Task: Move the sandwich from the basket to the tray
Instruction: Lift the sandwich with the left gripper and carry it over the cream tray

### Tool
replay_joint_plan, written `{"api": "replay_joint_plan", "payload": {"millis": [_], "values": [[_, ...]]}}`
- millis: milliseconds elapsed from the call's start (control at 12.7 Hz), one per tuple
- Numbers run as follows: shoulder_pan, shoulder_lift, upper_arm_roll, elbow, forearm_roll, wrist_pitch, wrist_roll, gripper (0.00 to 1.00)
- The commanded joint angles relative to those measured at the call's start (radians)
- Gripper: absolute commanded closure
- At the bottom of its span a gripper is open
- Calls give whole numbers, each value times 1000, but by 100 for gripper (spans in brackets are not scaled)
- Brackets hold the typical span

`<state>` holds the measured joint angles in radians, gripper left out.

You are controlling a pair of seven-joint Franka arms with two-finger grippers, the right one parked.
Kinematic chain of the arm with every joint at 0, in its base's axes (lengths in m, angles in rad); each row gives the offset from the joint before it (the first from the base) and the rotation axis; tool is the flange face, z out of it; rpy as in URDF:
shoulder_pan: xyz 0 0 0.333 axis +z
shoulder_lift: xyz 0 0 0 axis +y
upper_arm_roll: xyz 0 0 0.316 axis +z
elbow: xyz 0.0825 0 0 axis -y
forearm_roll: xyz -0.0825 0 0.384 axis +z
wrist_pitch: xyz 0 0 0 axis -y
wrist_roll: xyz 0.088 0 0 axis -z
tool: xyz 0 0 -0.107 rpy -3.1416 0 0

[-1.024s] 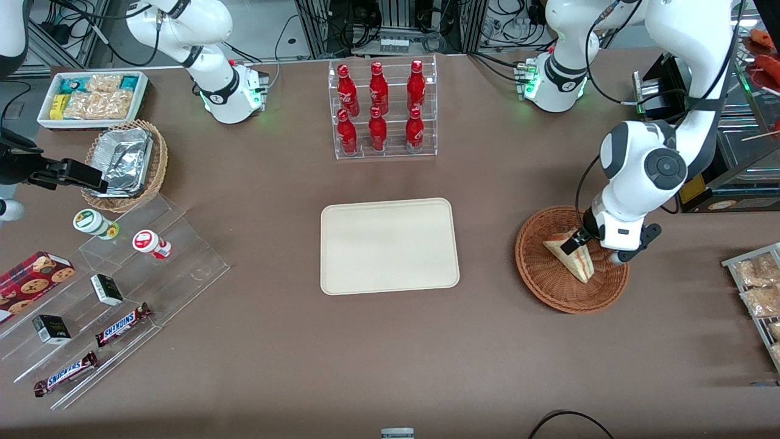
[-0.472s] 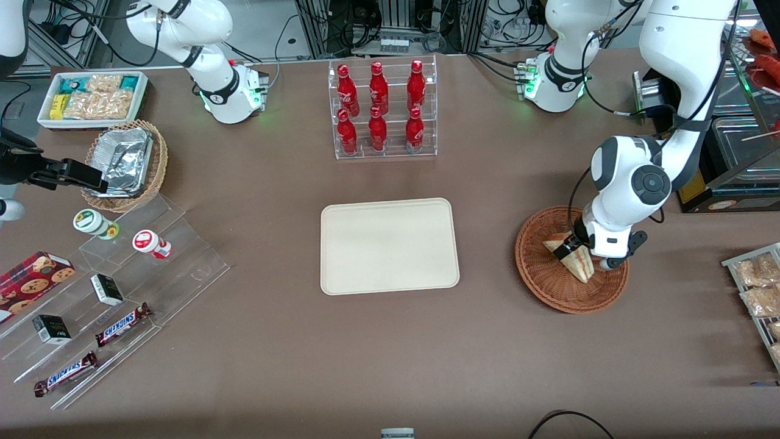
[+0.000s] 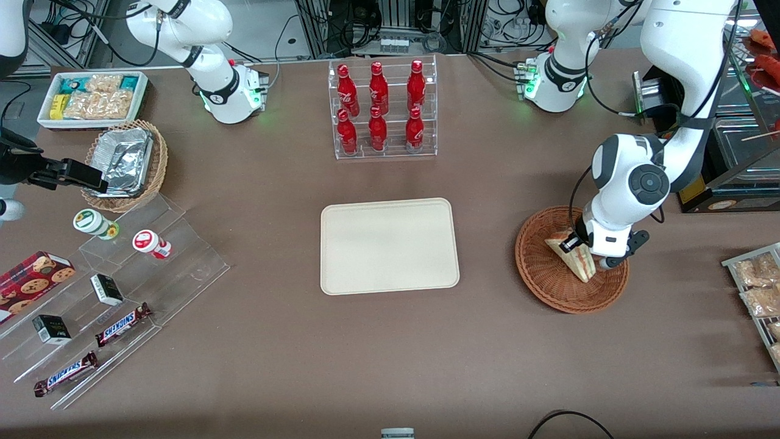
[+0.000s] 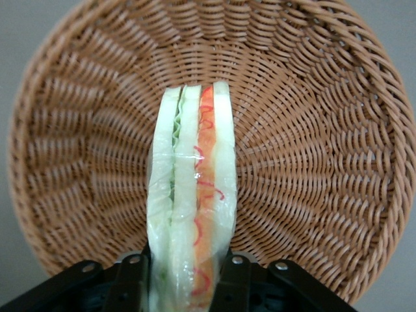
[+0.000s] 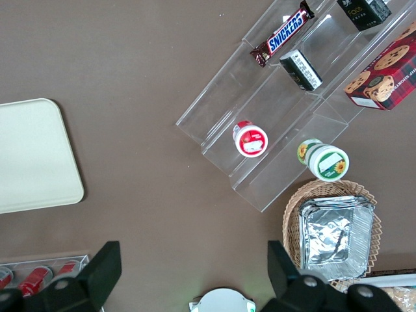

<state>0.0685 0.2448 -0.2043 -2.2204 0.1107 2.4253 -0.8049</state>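
The sandwich [image 3: 573, 258], a wrapped pale wedge with red, orange and green layers, stands on edge in the reddish-brown woven basket [image 3: 539, 277] toward the working arm's end of the table. My left gripper [image 3: 576, 242] reaches down into the basket and is shut on the sandwich. The wrist view shows the sandwich [image 4: 192, 195] standing between the two black fingers [image 4: 130, 281], which press on both of its bread faces, with the basket's [image 4: 312, 149] weave around it. The beige tray [image 3: 390, 246] lies flat at the table's middle, bare, beside the basket; its corner [image 5: 32, 156] also shows in the right wrist view.
A clear rack of red bottles [image 3: 382, 110] stands farther from the front camera than the tray. A tan basket of foil containers [image 3: 125, 161] and a clear stepped stand of snacks [image 3: 122, 274] lie toward the parked arm's end. Snack packets [image 3: 755, 286] sit beside the basket.
The left arm came down into the basket and its fingers settled on the sandwich. In the last half second the sandwich shifted only slightly.
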Motion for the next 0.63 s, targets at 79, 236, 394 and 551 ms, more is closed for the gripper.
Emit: {"api": "replay_joint_plan", "payload": {"millis": [79,236,394,551], "values": [[-39,-25,-23,112,29,-190,105,100],[-41,-13,-49,172,18,-273,166,100],[-41,7,-116,218,14,-324,211,100],[-41,48,-196,281,15,-371,214,100]]}}
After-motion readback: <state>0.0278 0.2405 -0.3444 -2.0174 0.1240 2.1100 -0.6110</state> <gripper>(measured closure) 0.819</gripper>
